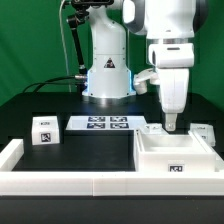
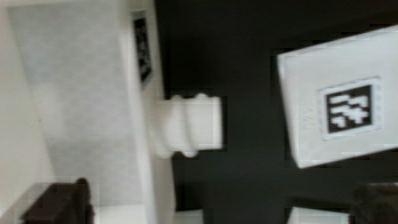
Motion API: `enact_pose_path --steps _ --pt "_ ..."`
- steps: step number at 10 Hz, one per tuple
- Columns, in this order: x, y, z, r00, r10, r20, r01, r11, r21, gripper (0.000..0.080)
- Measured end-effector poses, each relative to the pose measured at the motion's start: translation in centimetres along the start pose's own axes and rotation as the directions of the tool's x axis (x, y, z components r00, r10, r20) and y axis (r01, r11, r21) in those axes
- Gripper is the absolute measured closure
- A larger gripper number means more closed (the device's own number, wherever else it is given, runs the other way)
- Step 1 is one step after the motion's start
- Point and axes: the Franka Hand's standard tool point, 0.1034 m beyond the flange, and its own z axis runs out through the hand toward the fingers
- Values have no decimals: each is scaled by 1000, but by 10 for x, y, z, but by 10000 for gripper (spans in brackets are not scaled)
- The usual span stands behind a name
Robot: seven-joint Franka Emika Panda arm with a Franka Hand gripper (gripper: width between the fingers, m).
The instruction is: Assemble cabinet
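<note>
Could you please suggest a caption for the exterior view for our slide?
Panda gripper poised over the white cabinet body, with a tagged white piece and the marker board lying nearby.

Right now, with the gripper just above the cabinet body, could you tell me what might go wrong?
The open gripper hangs close over one wall of the cabinet body. If it descends off-centre, a finger could strike the rim and shove the body. In the wrist view a tagged panel lies near the round peg on the body, so a finger might nudge it aside.
</note>
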Motion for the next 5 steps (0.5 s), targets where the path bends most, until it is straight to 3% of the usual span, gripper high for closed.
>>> enact_pose_path --steps 2,5 --pt "15 -25 -5 994 106 5 -106 994 5 6" --pt "54 -48 10 984 178 -16 -178 984 16 2"
